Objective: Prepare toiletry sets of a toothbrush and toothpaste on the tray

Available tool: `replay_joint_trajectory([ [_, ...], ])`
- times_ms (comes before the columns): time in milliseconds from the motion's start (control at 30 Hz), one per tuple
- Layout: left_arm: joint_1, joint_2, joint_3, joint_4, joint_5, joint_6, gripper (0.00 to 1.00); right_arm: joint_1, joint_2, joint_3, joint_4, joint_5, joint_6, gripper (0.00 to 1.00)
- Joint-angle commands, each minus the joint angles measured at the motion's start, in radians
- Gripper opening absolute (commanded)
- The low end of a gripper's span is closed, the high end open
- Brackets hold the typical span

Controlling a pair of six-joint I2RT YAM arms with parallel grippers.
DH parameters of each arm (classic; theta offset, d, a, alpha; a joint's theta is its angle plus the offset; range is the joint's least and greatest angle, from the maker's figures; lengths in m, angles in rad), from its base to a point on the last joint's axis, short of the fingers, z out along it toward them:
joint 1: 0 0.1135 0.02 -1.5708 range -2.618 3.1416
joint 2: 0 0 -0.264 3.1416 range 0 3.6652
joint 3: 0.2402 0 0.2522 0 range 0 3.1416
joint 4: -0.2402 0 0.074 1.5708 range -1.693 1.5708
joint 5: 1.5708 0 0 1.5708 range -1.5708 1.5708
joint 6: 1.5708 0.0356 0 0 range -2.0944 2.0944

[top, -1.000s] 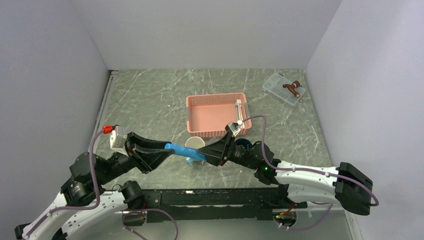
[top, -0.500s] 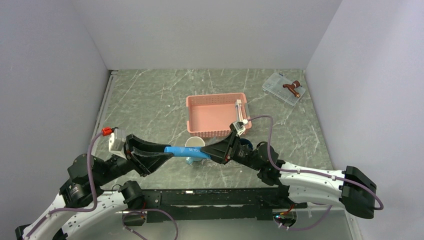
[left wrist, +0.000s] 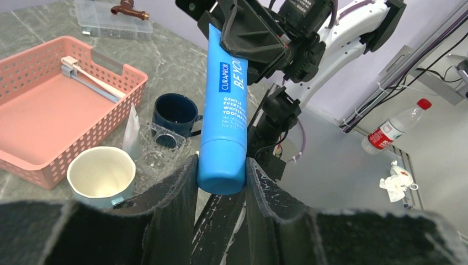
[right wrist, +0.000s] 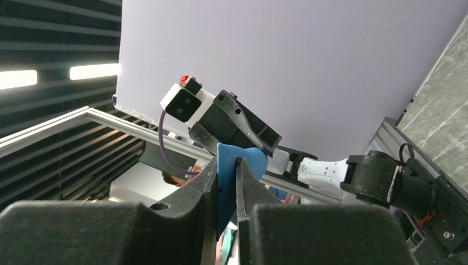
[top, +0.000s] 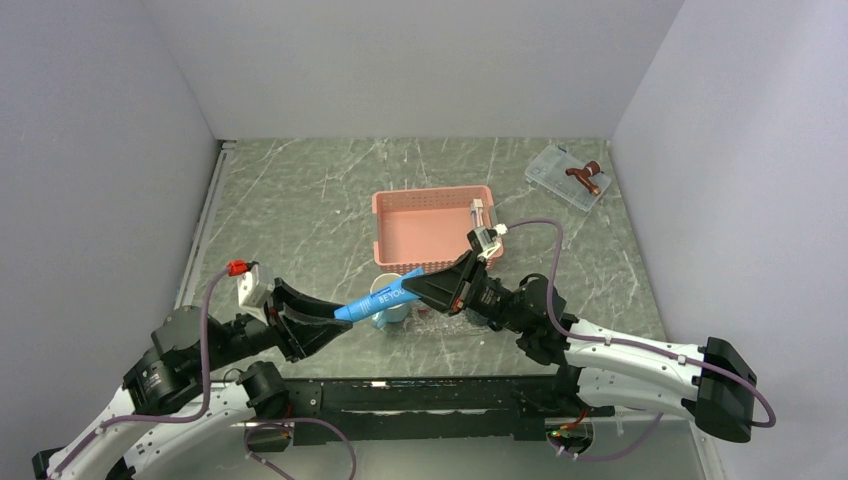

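Writing on the toothpaste (left wrist: 223,110) reads "CURAPROX" in a dark box beside large white letters "BE YO", the rest hidden by black fingers. Below that come "GENTLE EVERYDAY WHITENING" and smaller lines too fine to read. The blue tube is held in the air between both arms. The left gripper (left wrist: 221,174) is closed on its thick rounded end at lower centre of the left wrist view. The right gripper (left wrist: 238,33) is clamped on the other end at top centre, and the right wrist view shows that end as a flat blue fin pinched between the two fingers. In the top view the tube slants up to the right at lower centre of the frame, crossing over a white cup (left wrist: 102,174) that stands on the table (top: 300,200) just below the pink basket (top: 432,230). A toothbrush (top: 480,218) lies in the basket along its right wall. The tray (left wrist: 156,160), clear and textured, lies between the cup and a dark blue mug (left wrist: 175,113), beneath the held tube and not touching it. A clear box (top: 565,178) with a brown object on it sits at the upper right of the table. A bottle (left wrist: 392,124) with a red cap shows at the right of the left wrist view, its label unreadable.
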State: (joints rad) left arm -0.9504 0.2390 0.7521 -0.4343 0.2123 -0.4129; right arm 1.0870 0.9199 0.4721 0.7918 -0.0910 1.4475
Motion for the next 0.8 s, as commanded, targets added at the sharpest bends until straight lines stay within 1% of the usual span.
replay_joint_trajectory([
  [0,0.004,0.037,-0.006,-0.038,-0.024,0.024,0.0,0.024,-0.008,0.068,0.025,-0.11,-0.024,0.0],
  [133,0.002,0.05,0.02,-0.055,-0.044,0.037,0.0,0.023,-0.018,0.075,-0.025,-0.134,-0.053,0.0],
  [167,0.004,0.053,0.028,-0.068,-0.053,0.042,0.04,0.024,-0.029,0.081,-0.061,-0.136,-0.067,0.0],
  [233,0.003,0.056,0.046,-0.084,-0.069,0.052,0.18,0.024,-0.059,0.101,-0.166,-0.124,-0.118,0.0],
  [300,0.003,0.054,0.058,-0.095,-0.079,0.062,0.38,0.024,-0.097,0.133,-0.301,-0.1,-0.178,0.0],
  [367,0.002,0.047,0.066,-0.106,-0.094,0.073,0.61,0.023,-0.146,0.165,-0.417,-0.066,-0.239,0.0],
  [467,0.003,0.042,0.076,-0.122,-0.12,0.087,0.74,0.022,-0.196,0.242,-0.663,0.003,-0.336,0.0],
  [500,0.003,0.041,0.08,-0.129,-0.127,0.089,0.78,0.021,-0.206,0.271,-0.731,0.026,-0.387,0.0],
  [600,0.002,0.043,0.096,-0.143,-0.142,0.101,0.89,0.02,-0.217,0.362,-0.936,0.1,-0.472,0.0],
  [667,0.003,0.047,0.104,-0.157,-0.151,0.109,0.94,0.02,-0.214,0.427,-1.049,0.146,-0.527,0.0],
  [767,0.002,0.056,0.109,-0.175,-0.17,0.119,0.97,0.02,-0.203,0.525,-1.197,0.217,-0.601,0.0],
])
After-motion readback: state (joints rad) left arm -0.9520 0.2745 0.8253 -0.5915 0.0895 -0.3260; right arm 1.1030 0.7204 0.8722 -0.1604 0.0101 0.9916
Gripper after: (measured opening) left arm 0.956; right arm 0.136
